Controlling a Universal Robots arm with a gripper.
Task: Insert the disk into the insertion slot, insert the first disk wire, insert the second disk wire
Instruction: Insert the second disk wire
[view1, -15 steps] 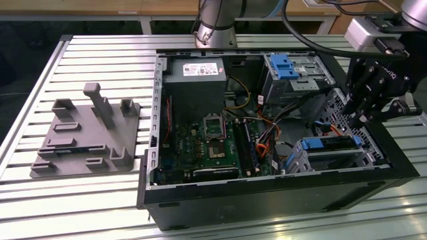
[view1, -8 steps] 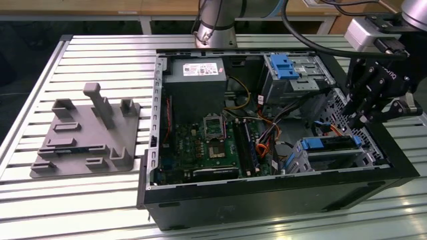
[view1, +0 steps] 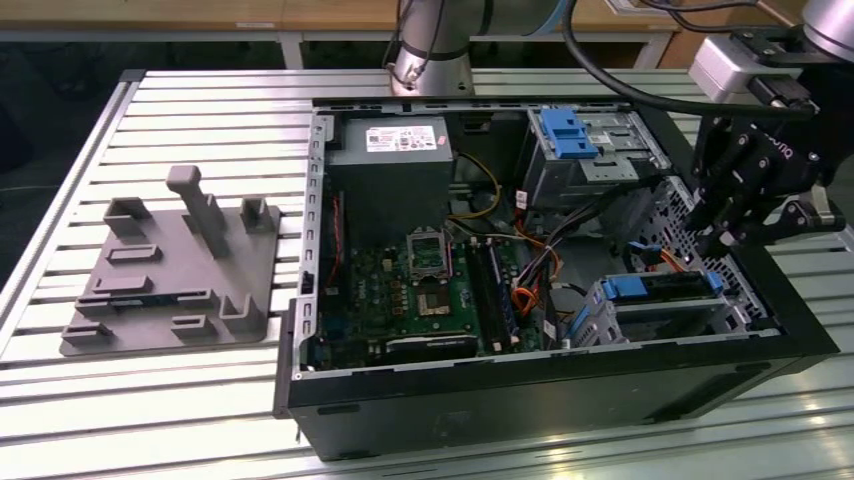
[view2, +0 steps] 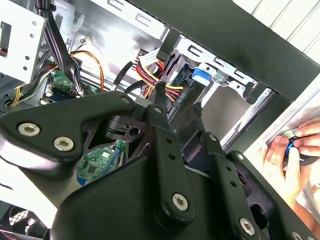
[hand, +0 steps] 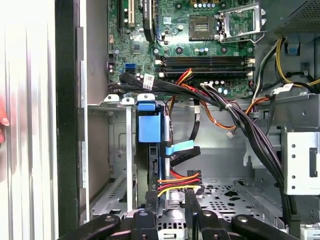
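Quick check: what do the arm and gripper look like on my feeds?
The arm is silver-grey tubing with a thick black cable running beside it. The gripper is matte black, built of jointed link bars with silver screw heads; a pale grey box sits by its wrist.

open black computer case (view1: 561, 395) on a slatted metal table (view1: 147, 410), green motherboard (view1: 434, 290) exposed; a grey moulded fixture (view1: 174, 275) lies beside it, toward the exterior view's left.

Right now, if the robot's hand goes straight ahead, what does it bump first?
Probably the red, yellow and black wires just ahead of the hand, beside the disk; depth is unclear.
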